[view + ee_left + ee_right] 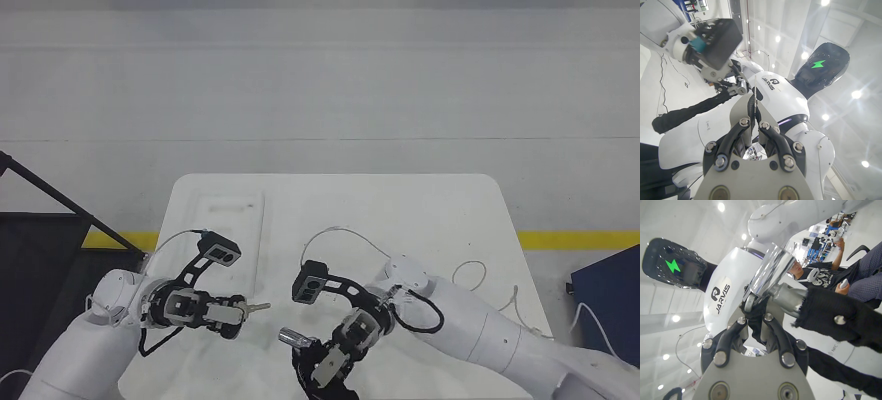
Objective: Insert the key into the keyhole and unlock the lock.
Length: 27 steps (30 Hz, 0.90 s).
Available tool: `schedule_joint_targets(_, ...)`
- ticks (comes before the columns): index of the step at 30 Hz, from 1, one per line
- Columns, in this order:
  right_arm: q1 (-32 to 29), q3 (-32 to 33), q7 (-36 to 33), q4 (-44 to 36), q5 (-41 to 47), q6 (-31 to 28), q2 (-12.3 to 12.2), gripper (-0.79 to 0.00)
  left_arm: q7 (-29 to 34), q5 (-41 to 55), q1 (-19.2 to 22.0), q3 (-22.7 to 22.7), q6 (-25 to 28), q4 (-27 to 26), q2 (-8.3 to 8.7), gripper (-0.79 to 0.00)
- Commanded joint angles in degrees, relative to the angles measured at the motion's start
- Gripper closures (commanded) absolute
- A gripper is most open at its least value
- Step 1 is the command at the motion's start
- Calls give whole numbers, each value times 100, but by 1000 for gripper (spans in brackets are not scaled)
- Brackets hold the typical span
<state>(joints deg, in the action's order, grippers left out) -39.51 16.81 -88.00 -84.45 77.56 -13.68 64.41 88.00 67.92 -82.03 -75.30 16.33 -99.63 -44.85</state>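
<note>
Top view puts both arms over the near edge of the table (400,215), left arm by the near left corner and right arm around the middle of that edge. In the left wrist view the left pincer (754,109) is pinched tight on the key (755,89), with the blade seen edge-on and sticking out past the fingertips. Right wrist view shows the right pincer (753,311) clamped on the lock (770,270) at its shackle end, with the shiny chrome body poking out beyond the padded fingers. Key and lock are near each other but apart, with the key not in the lock yet.
</note>
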Motion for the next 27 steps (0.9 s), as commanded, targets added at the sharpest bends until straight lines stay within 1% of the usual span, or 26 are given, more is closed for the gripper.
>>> schedule_joint_targets(1,35,-116,0,239,-98,110,37,0,0,3,-129,-136,0,-37,-3,0)
schedule_joint_targets(5,13,-229,0,536,-31,18,102,0,0,-26,-289,-300,0,-110,-15,0)
schedule_joint_targets(10,8,-307,0,743,44,5,143,0,0,-87,-375,-372,0,-165,-24,0)
schedule_joint_targets(13,94,-339,0,943,-128,69,157,0,0,-102,-400,-401,0,-155,-27,0)
schedule_joint_targets(14,178,-374,0,990,-332,153,161,0,0,-119,-406,-416,0,-146,-28,0)
schedule_joint_targets(16,524,-512,0,1046,-1288,429,170,0,0,-205,-429,-426,0,-124,-26,0)
schedule_joint_targets(18,929,-613,135,805,-2462,855,189,0,0,-263,-435,-427,0,-129,-23,0)
schedule_joint_targets(19,1129,-693,356,549,-3137,1268,196,0,0,-287,-433,-420,0,-140,-21,0)
schedule_joint_targets(21,1425,-707,712,-184,-4660,2469,193,0,0,-320,-424,-411,0,-160,-18,0)
schedule_joint_targets(22,1481,-680,892,-599,-4953,2788,184,0,0,-333,-418,-405,0,-171,-17,0)
schedule_joint_targets(23,1482,-600,1097,-870,-5031,2922,156,0,0,-354,-412,-396,0,-180,-16,0)
schedule_joint_targets(25,1559,-461,1518,-1260,-5551,3246,48,0,0,-378,-411,-385,0,-206,-13,0)
schedule_joint_targets(27,1507,-220,1931,-1677,-5795,3385,-92,0,0,-402,-415,-383,0,-208,-11,0)
